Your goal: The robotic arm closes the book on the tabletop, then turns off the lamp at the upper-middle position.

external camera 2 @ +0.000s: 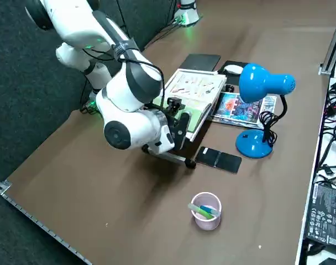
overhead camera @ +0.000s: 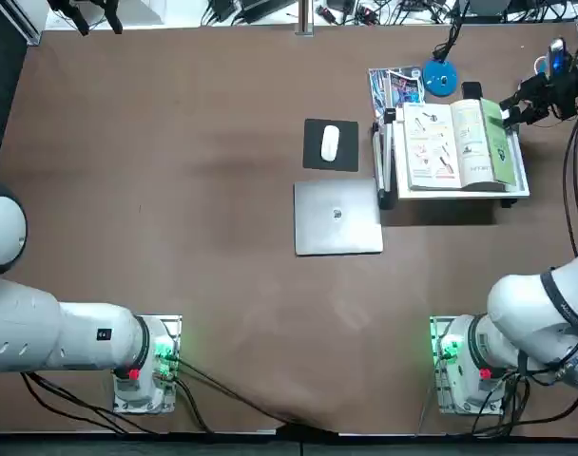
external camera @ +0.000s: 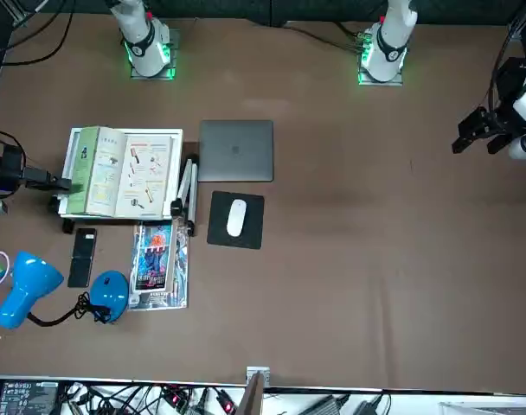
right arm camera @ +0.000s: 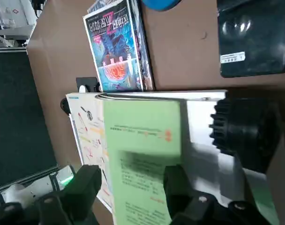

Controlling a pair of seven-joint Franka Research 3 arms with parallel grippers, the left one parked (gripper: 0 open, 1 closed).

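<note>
From where I stand, the pink cup [external camera 2: 206,223] sits at the lower middle of the right side view, upright, with a green-capped marker [external camera 2: 200,211] and a blue one [external camera 2: 211,210] leaning in it. At the upper right of the top view, a white stand [overhead camera: 460,194] carries the book [overhead camera: 457,142], which lies open, its illustrated pages up and a green flap at its right side.

The right gripper [right arm camera: 133,171] is at that green side, near the top view's right edge. Its two fingers are apart, and I can see the green surface between them; I can't tell whether either one touches it.

The lamp [overhead camera: 439,78] has its blue disc base just above the book in the top view; in the right side view its blue head [external camera 2: 264,84] hangs over on a black stem. I can't tell whether it's lit. A black phone [external camera 2: 218,159] lies between the lamp base and the gripper's side of the stand, and a colourful magazine [external camera: 158,266] in clear plastic lies beside the base, close to the stand.

Left of the stand in the top view, a closed grey laptop [overhead camera: 337,218] rests on the brown tabletop [overhead camera: 203,190], below a dark pad [overhead camera: 313,157] bearing a white mouse [overhead camera: 330,143].
</note>
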